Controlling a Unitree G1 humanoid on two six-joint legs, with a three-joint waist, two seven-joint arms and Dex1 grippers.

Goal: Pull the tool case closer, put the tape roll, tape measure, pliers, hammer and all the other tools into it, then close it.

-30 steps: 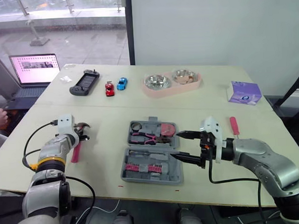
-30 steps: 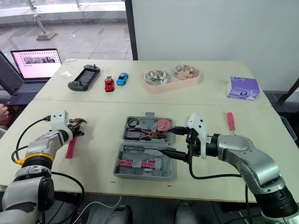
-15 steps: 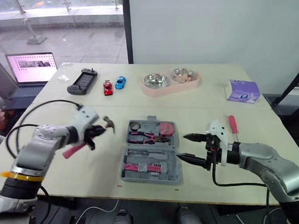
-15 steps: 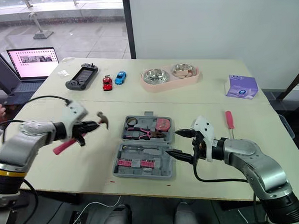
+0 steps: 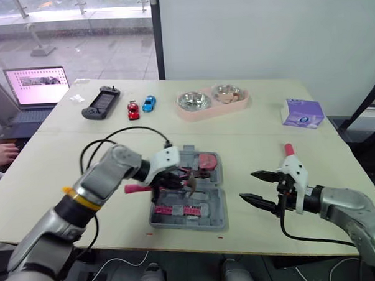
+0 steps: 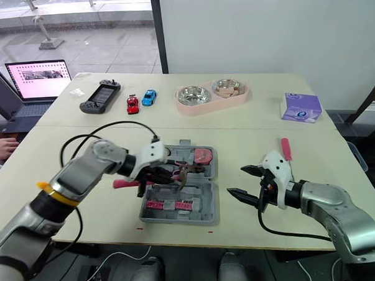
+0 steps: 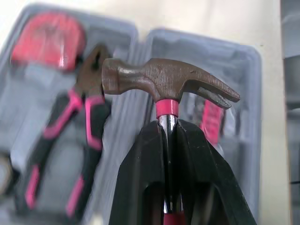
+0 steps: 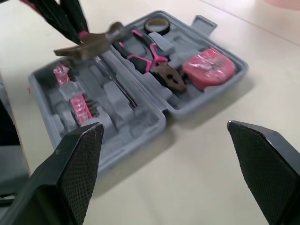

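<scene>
While hammer point(image 7: 164, 77) hovers over case point(image 5: 212, 209), right gripper point(image 5: 246, 185) apart

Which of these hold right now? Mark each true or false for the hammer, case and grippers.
1. The left gripper is shut on the hammer. True.
2. The case is closed. False: it lies open, with the hammer held over it.
3. The pliers are in the case. True.
4. The right gripper holds the screwdriver. False: it is open and empty, and the screwdriver lies on the table beyond it.
5. The tape measure is in the case. True.
</scene>
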